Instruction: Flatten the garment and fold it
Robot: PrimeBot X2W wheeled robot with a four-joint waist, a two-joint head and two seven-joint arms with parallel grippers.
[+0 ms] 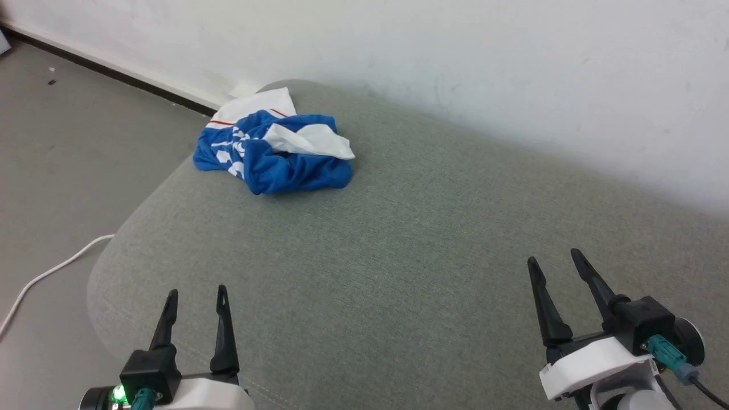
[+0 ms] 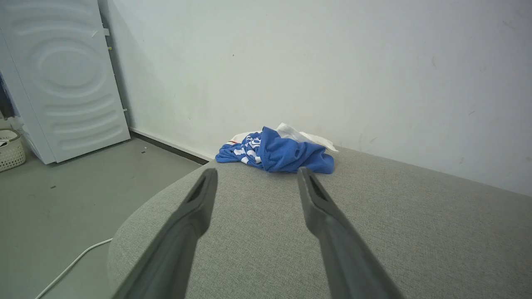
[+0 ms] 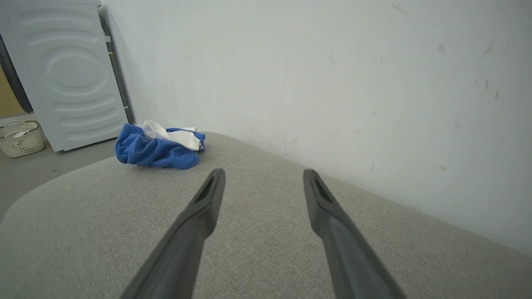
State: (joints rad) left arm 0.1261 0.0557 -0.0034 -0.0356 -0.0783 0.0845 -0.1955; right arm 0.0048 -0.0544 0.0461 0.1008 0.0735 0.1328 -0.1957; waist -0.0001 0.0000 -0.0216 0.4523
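The garment [image 1: 273,151] is a crumpled royal-blue and white heap with thin red stripes, lying at the far left corner of the grey cushioned surface [image 1: 398,239]. It also shows ahead in the left wrist view as the garment [image 2: 276,151] and at the left in the right wrist view as the garment [image 3: 160,145]. My left gripper [image 1: 196,291] hangs open over the near left edge, well short of the garment. My right gripper [image 1: 555,257] stands open at the near right, far from it. Nothing is between either pair of fingers.
A white wall [image 1: 455,68] runs along the surface's far side. Grey floor [image 1: 57,171] lies to the left, with a white cable [image 1: 51,270] on it. A white appliance [image 2: 62,79] and a woven basket [image 3: 20,139] stand further left.
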